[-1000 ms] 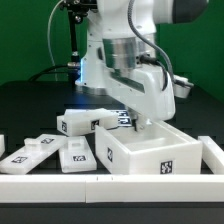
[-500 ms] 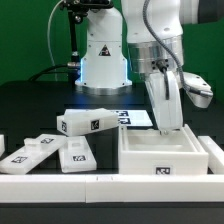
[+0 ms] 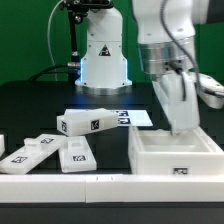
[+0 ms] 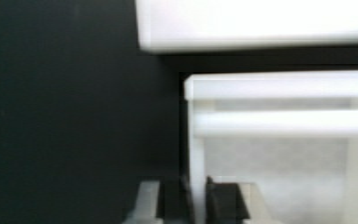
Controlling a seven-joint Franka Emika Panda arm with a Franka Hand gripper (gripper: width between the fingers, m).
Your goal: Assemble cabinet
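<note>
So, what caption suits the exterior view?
Robot hand gripping the wall of a white cabinet box, loose panels beside it on the table.

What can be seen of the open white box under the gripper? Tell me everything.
The box is white, plastic-looking, thick-walled and open on top. A black-and-white tag marks its front. It sits level on the black table at the exterior view's right, just behind the white rail. The gripper clamps its far wall.
</note>
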